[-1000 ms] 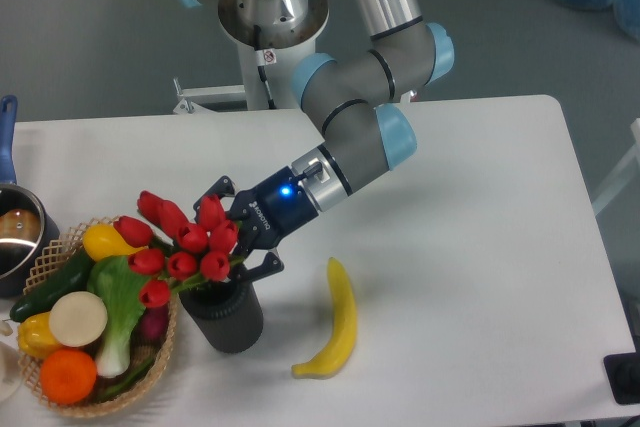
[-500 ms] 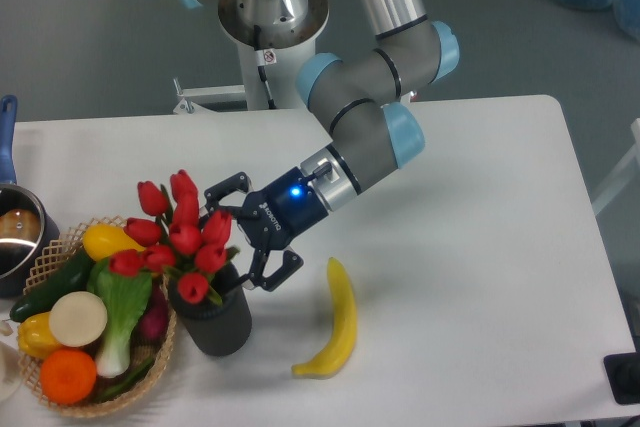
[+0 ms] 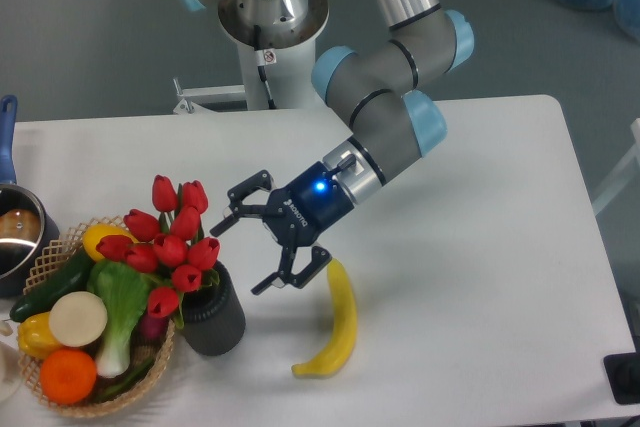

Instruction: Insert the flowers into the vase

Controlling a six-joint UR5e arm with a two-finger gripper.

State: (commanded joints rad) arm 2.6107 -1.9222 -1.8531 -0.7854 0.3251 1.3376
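The flowers [image 3: 165,242], a bunch of red tulip buds on green stems, stand with their stems down in the vase [image 3: 212,315], a short dark grey cylinder near the table's front left. The buds lean left over the basket. My gripper [image 3: 250,252] hangs just right of the bunch, open, with nothing between its fingers and a small gap to the flowers.
A wicker basket [image 3: 150,379] with vegetables and fruit touches the vase on its left. A yellow banana [image 3: 335,322] lies just right of the vase, under the gripper. A steel pot with a blue handle [image 3: 12,227] sits at the left edge.
The gripper opened, let go of the flowers and drew back to the right. The bunch settled into the vase, which shifted slightly left.
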